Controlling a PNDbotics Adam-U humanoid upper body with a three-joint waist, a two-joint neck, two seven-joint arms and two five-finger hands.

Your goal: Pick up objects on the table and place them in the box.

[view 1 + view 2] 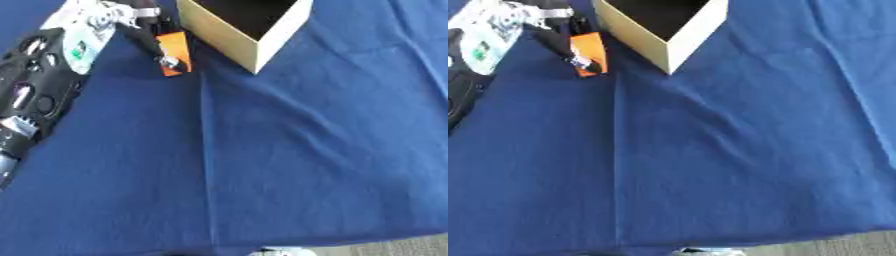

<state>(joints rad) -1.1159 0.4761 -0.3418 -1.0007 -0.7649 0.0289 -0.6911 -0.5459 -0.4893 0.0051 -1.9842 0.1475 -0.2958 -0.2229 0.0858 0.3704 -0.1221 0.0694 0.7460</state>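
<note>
The left hand (144, 30) pinches the orange block (173, 52) beside the box (254, 42); it looks light, stiff, best held by its long sides

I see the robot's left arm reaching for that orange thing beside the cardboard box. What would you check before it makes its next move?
1. Orange object within reach of the left robot hand: ok, fingers are at it.
2. Fingers closed round it: cannot tell.
3. Object lifted off the blue cloth: cannot tell.
4. Box open on top: ok.
5. Box close beside the object: ok.
6. Right robot hand out of the way: ok, not in view.
</note>
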